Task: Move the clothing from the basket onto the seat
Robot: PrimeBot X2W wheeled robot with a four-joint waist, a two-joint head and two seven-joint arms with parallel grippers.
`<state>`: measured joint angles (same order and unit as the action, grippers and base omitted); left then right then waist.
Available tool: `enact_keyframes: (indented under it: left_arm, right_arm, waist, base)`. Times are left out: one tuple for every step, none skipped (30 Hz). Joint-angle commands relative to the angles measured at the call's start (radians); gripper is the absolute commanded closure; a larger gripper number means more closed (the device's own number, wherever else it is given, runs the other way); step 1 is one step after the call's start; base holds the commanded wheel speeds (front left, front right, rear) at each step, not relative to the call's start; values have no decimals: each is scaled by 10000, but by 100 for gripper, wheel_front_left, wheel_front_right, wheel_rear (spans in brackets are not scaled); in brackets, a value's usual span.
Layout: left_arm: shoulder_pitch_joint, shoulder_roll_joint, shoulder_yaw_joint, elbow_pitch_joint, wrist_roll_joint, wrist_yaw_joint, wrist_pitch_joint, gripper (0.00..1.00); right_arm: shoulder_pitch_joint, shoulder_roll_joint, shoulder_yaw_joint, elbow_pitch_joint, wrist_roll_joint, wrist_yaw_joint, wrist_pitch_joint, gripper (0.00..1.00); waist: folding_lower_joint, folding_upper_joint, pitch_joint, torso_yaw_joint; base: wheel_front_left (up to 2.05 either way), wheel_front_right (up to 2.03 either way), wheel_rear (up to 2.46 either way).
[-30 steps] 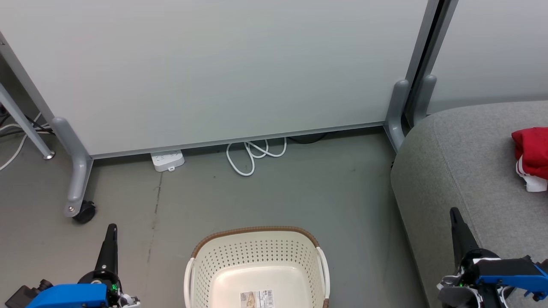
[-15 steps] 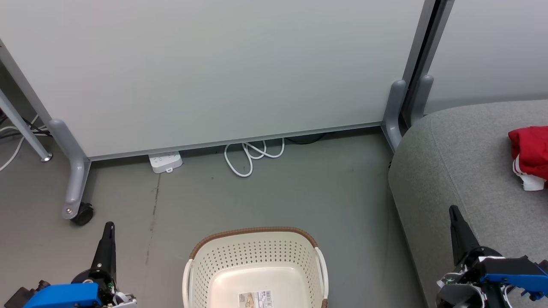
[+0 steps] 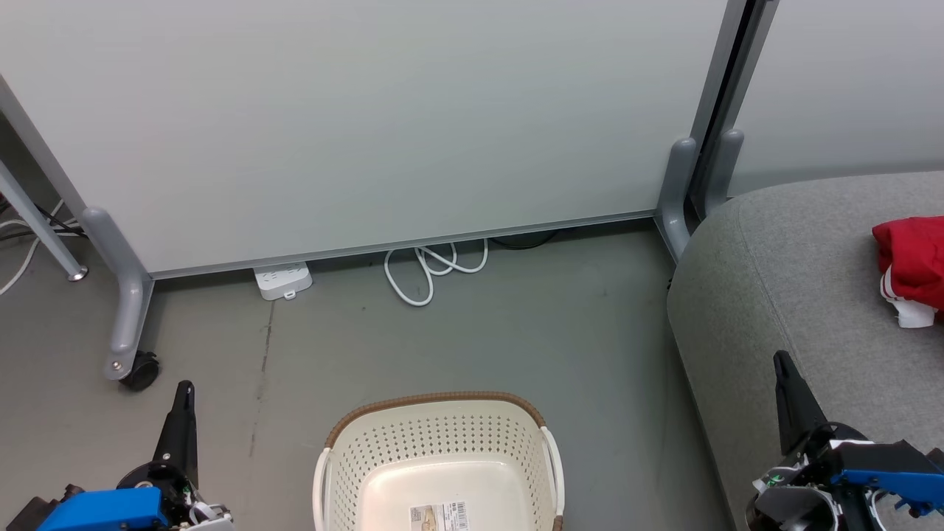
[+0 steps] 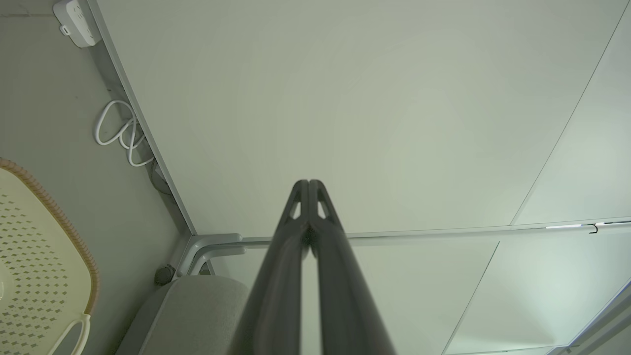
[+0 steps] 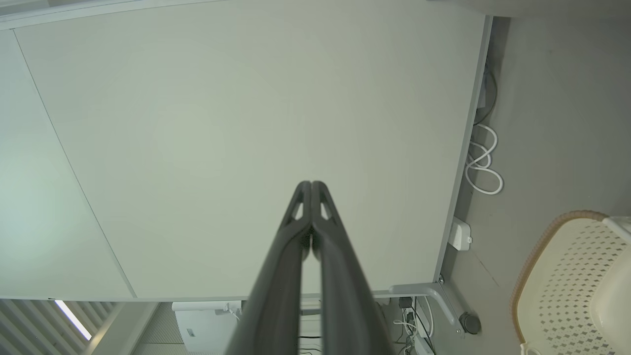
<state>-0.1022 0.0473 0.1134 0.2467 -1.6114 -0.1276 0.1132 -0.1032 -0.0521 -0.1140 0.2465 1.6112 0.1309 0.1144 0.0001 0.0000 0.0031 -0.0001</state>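
The cream perforated basket [image 3: 439, 457] with a brown rim stands on the floor at the bottom centre, its inside bare apart from a barcode sticker. Red clothing [image 3: 911, 265] with white trim lies bunched on the grey seat [image 3: 782, 280] at the right edge. My left gripper [image 3: 183, 398] is shut, raised to the left of the basket, with nothing in it. My right gripper [image 3: 782, 369] is shut over the seat's front edge, also holding nothing. In both wrist views the fingers [image 4: 308, 185] [image 5: 311, 186] press together, pointing at the pale partition. The basket rim [image 4: 54, 217] [image 5: 552, 231] shows at the side.
A pale partition panel [image 3: 369, 125] on grey wheeled feet [image 3: 129, 361] stands behind the basket. A white power strip [image 3: 282, 280] and a coiled white cable [image 3: 431, 269] lie on the floor at its base. Grey floor stretches between basket and partition.
The whole head view has drifted slightly, so the camera moved. Both grippers stay shut and hold their places beside the basket and over the seat.
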Motion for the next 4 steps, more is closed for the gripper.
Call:
enact_keyframes:
  left_arm:
    - [-120, 55, 37, -25, -28, -63, 52, 100]
    - [-120, 55, 37, -25, -28, -63, 52, 100]
    - [-120, 55, 35, -25, -28, -63, 52, 100]
    - [-120, 55, 35, -25, -28, -63, 52, 100]
  right_arm:
    - [-102, 35, -13, -33, 30, -3, 35, 100]
    - [-101, 35, -12, -33, 30, -3, 35, 100]
    - [-101, 35, -12, -33, 31, -3, 35, 100]
    - [-101, 35, -12, -33, 32, -3, 35, 100]
  waist:
    - [-1, 0, 0, 1]
    - [-1, 0, 0, 1]
    - [-1, 0, 0, 1]
    - [-1, 0, 0, 1]
  base:
    - [0, 0, 0]
    - [0, 0, 0]
    - [0, 0, 0]
    - [0, 0, 0]
